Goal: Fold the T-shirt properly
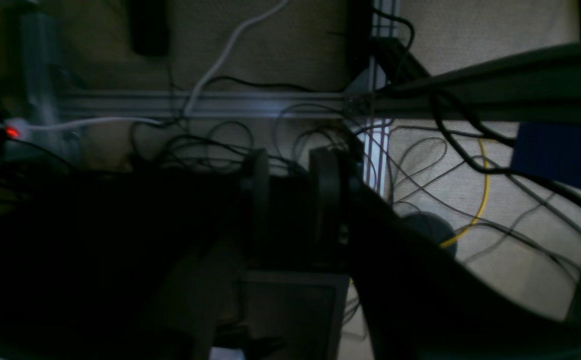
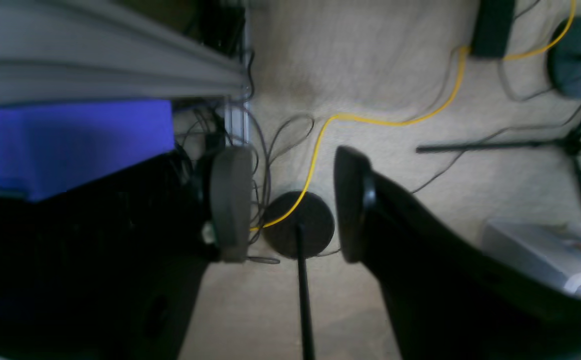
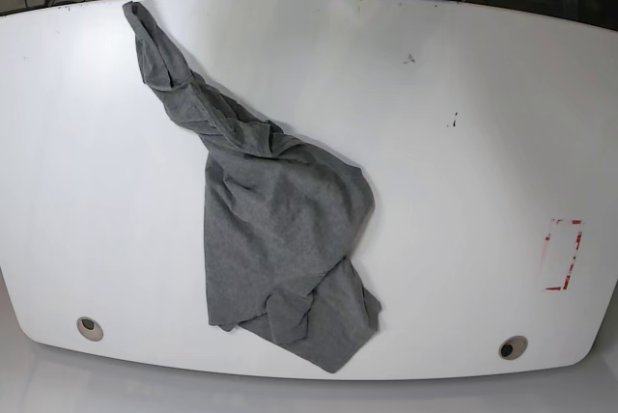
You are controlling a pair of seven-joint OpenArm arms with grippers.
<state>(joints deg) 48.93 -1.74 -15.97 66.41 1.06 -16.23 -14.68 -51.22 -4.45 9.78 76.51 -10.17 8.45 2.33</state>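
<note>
While crumpled T-shirt [image 3: 280, 230] lies on table [image 3: 463, 191], left claw [image 1: 290, 200] narrow in shadow, right claw [image 2: 290, 200] wide, both empty.

T-shirt [image 3: 280, 239]: plain heather grey, no print. Table [image 3: 463, 191]: white, with a few small dark specks and a rectangle outlined in red [image 3: 562, 255] near one edge. Floor carpet [image 2: 380, 75]: pale beige. Cable [image 2: 385, 121] across the carpet: yellow; the others black or white. Round stand base [image 2: 298, 225]: black. Gripper fingers [image 2: 230, 202]: dark grey to black. Panel [image 2: 70, 145] beneath the table edge: blue-violet.
</note>
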